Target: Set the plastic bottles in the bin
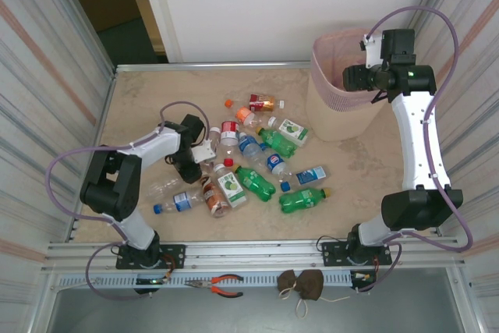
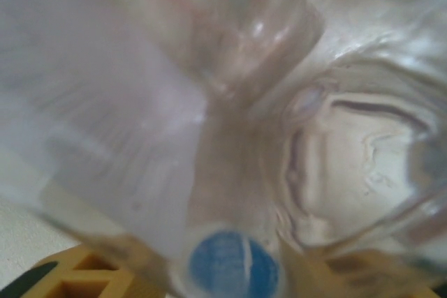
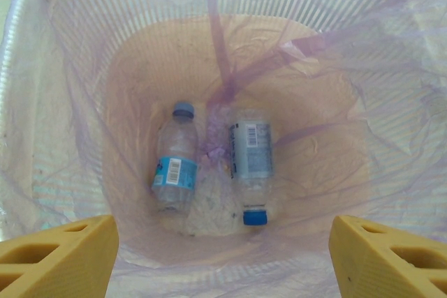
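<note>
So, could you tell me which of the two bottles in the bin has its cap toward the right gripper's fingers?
The bottle on the right of that wrist view: its blue cap faces the fingers, whereas the left bottle points its cap away.

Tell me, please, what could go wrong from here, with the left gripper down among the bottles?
1. The left gripper is pressed close against a clear bottle in a crowded spot. Its smooth round body could slip out, or neighbours like the red-labelled bottle could get knocked away.
2. The right gripper hangs open over the bin. If the left arm delivers there, the two might collide.
</note>
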Controlling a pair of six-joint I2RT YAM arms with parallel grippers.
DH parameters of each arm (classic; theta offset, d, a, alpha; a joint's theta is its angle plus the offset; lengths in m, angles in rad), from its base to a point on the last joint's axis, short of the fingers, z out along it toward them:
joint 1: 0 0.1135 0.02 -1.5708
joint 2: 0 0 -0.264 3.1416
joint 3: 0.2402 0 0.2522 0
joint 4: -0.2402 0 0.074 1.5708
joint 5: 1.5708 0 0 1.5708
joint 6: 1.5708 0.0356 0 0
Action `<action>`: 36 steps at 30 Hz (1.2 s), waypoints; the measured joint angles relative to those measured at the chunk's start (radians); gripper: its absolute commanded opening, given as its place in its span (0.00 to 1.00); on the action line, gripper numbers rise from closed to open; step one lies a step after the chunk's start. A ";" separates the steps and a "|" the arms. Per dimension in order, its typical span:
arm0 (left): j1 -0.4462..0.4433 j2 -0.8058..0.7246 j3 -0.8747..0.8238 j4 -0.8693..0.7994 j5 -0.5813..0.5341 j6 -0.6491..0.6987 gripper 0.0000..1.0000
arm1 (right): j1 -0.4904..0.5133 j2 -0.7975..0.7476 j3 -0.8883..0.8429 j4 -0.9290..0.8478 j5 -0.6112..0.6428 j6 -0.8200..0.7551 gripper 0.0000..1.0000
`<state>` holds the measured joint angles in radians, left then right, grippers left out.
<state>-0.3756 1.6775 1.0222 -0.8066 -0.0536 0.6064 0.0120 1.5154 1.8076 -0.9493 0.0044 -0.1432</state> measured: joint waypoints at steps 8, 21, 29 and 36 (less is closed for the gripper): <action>-0.001 -0.009 0.000 -0.002 -0.005 0.000 0.29 | 0.002 -0.016 -0.013 0.000 0.003 0.000 0.78; -0.007 -0.283 0.101 -0.059 -0.022 0.001 0.25 | 0.095 -0.108 -0.036 0.006 0.000 0.007 0.78; -0.007 -0.462 0.251 -0.056 0.204 -0.040 0.25 | 0.240 -0.205 -0.166 0.107 -0.101 0.061 0.78; -0.007 -0.574 0.293 0.060 0.485 -0.179 0.25 | 0.345 -0.325 -0.367 0.335 -0.269 0.130 0.77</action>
<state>-0.3828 1.1034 1.3155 -0.7467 0.4316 0.4271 0.3573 1.1900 1.4406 -0.6147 -0.2649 -0.0135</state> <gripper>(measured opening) 0.314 0.771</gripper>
